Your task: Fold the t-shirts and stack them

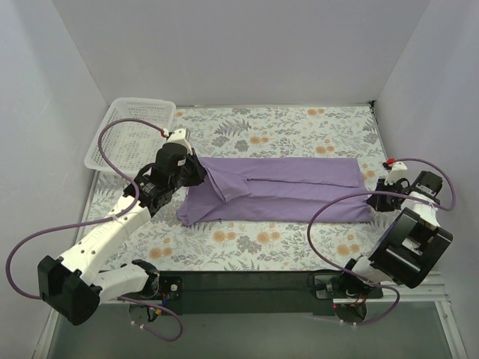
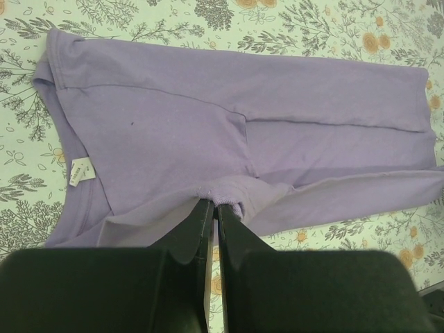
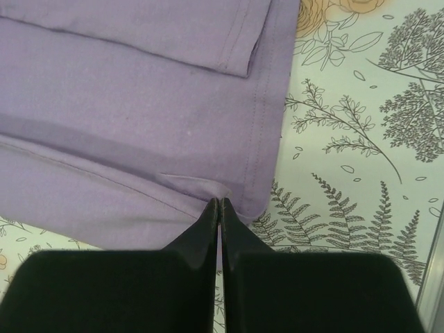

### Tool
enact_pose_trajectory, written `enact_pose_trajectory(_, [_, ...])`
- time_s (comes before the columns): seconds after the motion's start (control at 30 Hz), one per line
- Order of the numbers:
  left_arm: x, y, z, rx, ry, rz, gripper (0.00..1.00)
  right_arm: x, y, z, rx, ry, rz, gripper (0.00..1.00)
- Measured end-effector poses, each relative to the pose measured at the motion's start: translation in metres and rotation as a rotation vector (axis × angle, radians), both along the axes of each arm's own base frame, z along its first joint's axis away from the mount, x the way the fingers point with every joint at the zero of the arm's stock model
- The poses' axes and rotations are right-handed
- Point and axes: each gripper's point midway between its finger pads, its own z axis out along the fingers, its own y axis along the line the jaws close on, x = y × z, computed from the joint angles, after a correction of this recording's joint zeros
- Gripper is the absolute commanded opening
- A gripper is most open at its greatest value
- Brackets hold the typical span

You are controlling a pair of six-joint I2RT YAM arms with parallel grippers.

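2 arms are working 1 lavender t-shirt (image 1: pixel 284 191), part-folded and lying mid-counter (image 1: pixel 299 127), its long axis running 9-to-3 o'clock. L tool (image 2: pixel 215 205), jaws pinched shut, is holding cloth raised at the 9 o'clock end. R tool (image 3: pixel 219 202), also shut, is pinching the hem corner at approx. 3 o'clock. Next fold prob. needs both ends carried together.

Soft, even white light falls from overhead in all three views. In the top view it leaves only a faint shadow beneath the left arm (image 1: pixel 112 224) at 8 o'clock, and the pale walls (image 1: pixel 224 45) lean outward toward the edges from a wide lens. In both wrist views the lavender t-shirt (image 2: pixel 208 118) and floral table cover (image 3: pixel 361 139) are sharp, while the black left gripper (image 2: pixel 214 206) and right gripper (image 3: pixel 219 202) at 6 o'clock are dark and blurred.
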Motion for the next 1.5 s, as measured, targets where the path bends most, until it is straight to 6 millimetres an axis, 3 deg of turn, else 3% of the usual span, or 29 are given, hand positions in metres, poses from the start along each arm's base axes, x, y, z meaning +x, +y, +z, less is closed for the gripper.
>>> enact_pose_trajectory(0.2, [0.006,0.0,0.002,0.003,0.002,-0.002,0.0,0.005,-0.001,-0.01,0.039,0.026,-0.011,0.01])
enact_pose_trajectory(0.63, [0.014,0.002,-0.007,0.023,0.028,0.003,0.0,0.024,-0.008,-0.01,0.086,0.017,-0.028,0.01])
enact_pose_trajectory(1.07, [0.019,0.0,-0.011,0.029,0.046,-0.006,0.0,0.04,-0.002,-0.009,0.087,0.013,-0.004,0.02])
enact_pose_trajectory(1.1, [0.019,0.0,-0.011,0.03,0.048,-0.007,0.0,0.042,-0.002,-0.008,0.085,0.012,-0.004,0.05])
enact_pose_trajectory(1.23, [0.024,-0.003,-0.011,0.036,0.051,-0.016,0.0,0.045,-0.003,-0.008,0.083,0.011,-0.015,0.6])
enact_pose_trajectory(1.33, [0.03,-0.006,-0.012,0.046,0.057,-0.023,0.0,0.047,-0.005,-0.007,0.078,0.01,-0.026,0.73])
enact_pose_trajectory(1.5, [0.042,-0.012,-0.011,0.075,0.068,-0.046,0.0,0.048,-0.005,0.006,0.077,-0.017,-0.041,0.77])
